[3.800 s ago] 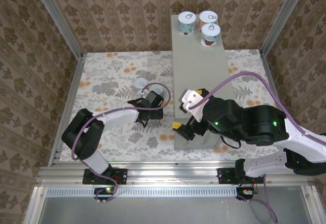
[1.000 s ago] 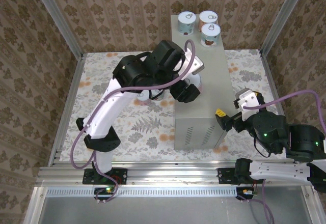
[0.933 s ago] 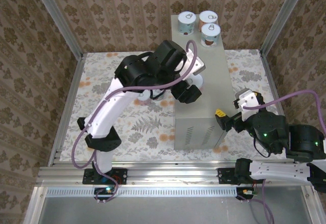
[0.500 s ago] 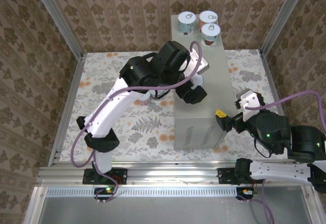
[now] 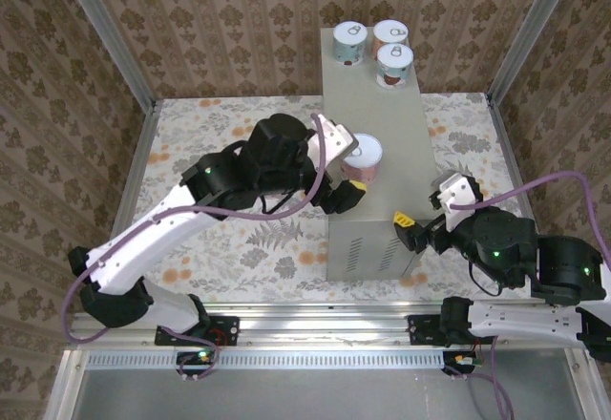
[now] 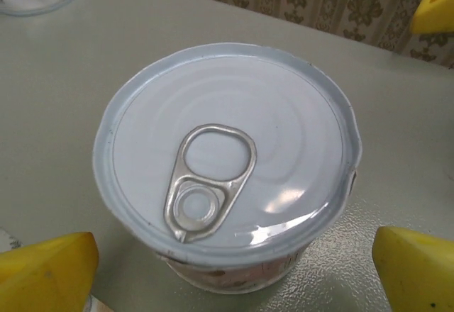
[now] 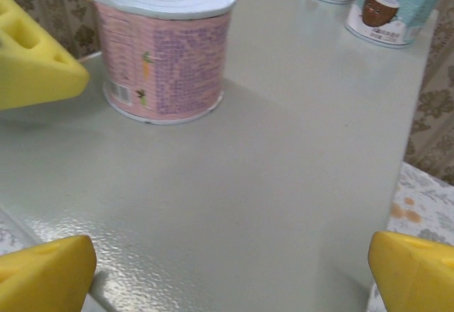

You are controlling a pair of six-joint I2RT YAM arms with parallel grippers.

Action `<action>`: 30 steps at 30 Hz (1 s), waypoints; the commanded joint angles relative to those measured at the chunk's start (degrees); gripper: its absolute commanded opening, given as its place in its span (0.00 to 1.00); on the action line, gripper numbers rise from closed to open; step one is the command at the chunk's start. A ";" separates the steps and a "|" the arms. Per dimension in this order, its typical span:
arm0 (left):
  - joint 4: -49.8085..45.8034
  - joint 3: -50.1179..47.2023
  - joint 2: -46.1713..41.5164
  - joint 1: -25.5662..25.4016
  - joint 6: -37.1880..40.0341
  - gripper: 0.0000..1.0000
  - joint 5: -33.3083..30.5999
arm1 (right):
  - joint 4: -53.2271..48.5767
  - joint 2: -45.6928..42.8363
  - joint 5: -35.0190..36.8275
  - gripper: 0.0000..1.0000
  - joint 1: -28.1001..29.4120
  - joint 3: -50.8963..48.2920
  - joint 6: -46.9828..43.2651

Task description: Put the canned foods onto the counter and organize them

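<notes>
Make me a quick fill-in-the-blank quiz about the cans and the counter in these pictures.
1. The far end of the counter holds ____ cans.
2. The pink-labelled can stands ____, pull tab on top.
3. The left gripper has its jaws ____, one on either side of that can.
Missing words: three; upright; open.

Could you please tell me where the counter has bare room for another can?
The counter is bare across the middle, between the far cans and the pink can, and along the right edge beside the pink can. It is crowded at the far end and at the left edge, where the open left gripper sits by the pink can.
</notes>
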 commanded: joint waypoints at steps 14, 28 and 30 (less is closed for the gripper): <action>17.76 -7.67 -1.30 -0.10 0.25 0.95 -2.64 | 5.87 -2.25 -6.23 1.00 -0.25 -2.12 0.37; 21.25 -7.62 0.17 4.90 -0.79 0.76 0.02 | 5.93 -3.29 -3.93 1.00 -0.23 -2.49 0.59; 22.17 -7.73 0.69 6.23 -0.81 0.75 0.91 | 5.71 -3.49 -3.66 1.00 -0.25 -2.49 0.93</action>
